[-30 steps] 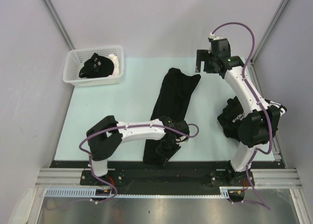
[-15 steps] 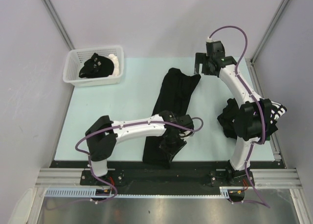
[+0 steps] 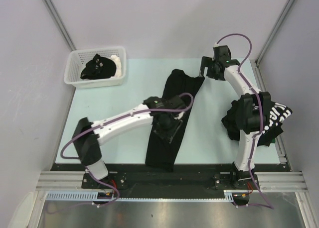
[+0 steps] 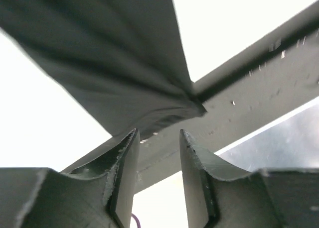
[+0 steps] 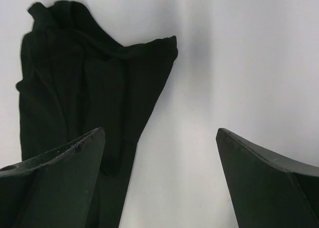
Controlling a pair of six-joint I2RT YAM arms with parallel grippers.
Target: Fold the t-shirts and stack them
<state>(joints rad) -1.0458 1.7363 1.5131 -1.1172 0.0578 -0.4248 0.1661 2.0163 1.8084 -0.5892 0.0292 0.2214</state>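
Observation:
A black t-shirt (image 3: 172, 113), folded into a long narrow strip, lies on the pale table from the far middle down to the near edge. My left gripper (image 3: 167, 127) hovers over the strip's middle. In the left wrist view the left gripper (image 4: 158, 133) stands partly open and empty, with the shirt's cloth (image 4: 114, 63) ahead of it. My right gripper (image 3: 206, 68) is wide open beside the strip's far end. In the right wrist view the right gripper (image 5: 159, 131) holds nothing, and the shirt (image 5: 75, 78) lies to its left. A second black t-shirt with white lettering (image 3: 271, 116) sits crumpled at the right edge.
A white slotted basket (image 3: 75, 78) at the far left corner holds a dark bundle (image 3: 98, 66). The dark rail (image 4: 249, 88) of the table's near edge runs past the strip's end. Side walls close in on both sides.
My left gripper has opened, let go of the strip's near end, and moved away from me to the strip's middle. The right gripper came down lower and stayed open.

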